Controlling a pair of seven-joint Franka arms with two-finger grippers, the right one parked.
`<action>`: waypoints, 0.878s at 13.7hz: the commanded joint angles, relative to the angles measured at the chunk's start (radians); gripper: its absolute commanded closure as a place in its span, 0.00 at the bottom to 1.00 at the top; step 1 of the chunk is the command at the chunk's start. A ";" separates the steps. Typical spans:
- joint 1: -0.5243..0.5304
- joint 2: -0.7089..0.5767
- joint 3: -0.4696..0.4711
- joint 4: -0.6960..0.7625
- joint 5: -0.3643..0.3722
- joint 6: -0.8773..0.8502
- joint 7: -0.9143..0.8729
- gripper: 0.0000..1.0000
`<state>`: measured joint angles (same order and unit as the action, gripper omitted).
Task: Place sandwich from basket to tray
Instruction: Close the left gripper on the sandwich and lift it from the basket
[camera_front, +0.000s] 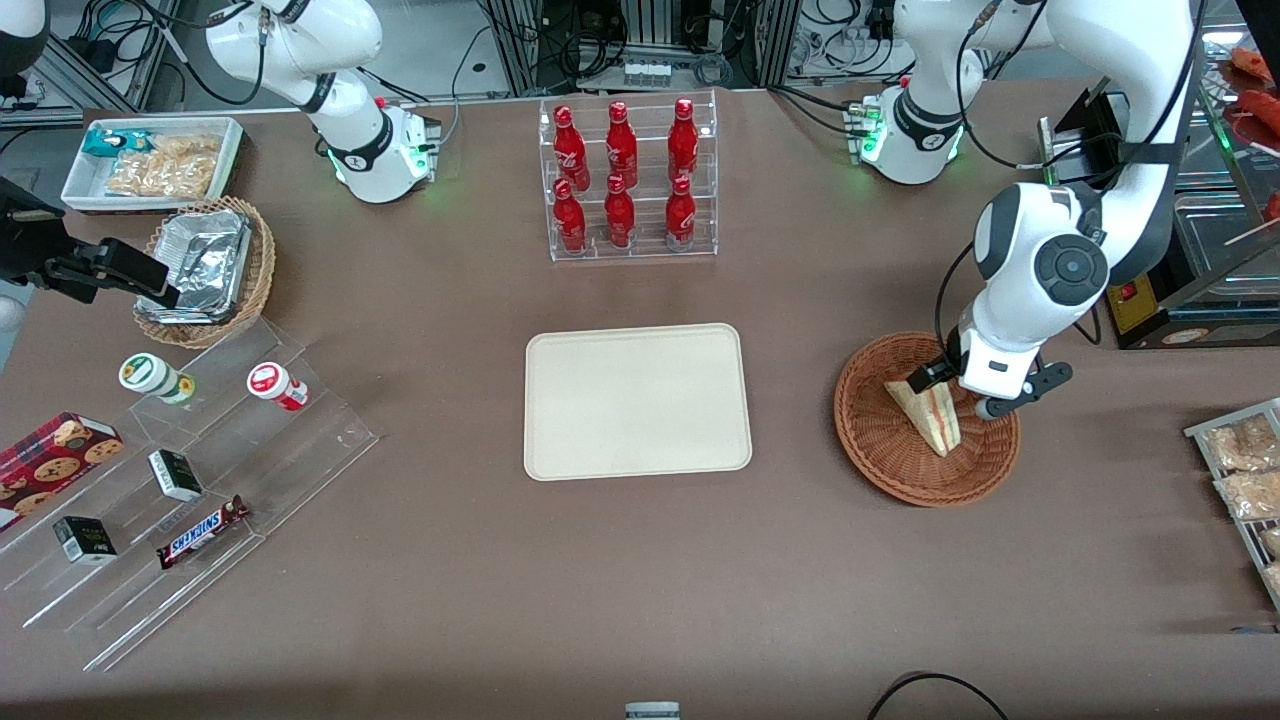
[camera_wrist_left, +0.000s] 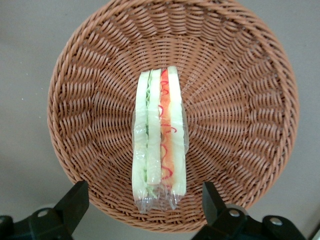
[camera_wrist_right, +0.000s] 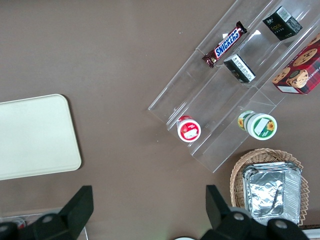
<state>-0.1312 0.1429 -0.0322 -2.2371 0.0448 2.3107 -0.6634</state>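
Brown woven basket (camera_front: 900, 470) sits on table (camera_front: 640, 600), toward working arm's end. One sandwich (camera_front: 928, 415) lies inside it, wrapped in clear film, red and green stripes showing. One gripper (camera_front: 950, 390) hangs just above basket, over sandwich. Its two fingers (camera_wrist_left: 72, 202) spread wide, one each side of sandwich end, holding nothing. One cream tray (camera_front: 560, 450) lies flat mid-table, well apart from basket. Six red bottles (camera_front: 620, 175) stand in clear rack (camera_front: 548, 180), farther from camera than tray.
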 joint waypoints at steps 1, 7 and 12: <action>0.002 0.032 -0.003 -0.004 -0.022 0.036 -0.022 0.00; 0.002 0.072 -0.003 0.005 -0.039 0.047 -0.022 0.00; 0.002 0.112 -0.003 0.011 -0.075 0.096 -0.022 0.05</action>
<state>-0.1307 0.2272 -0.0322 -2.2370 -0.0092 2.3711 -0.6750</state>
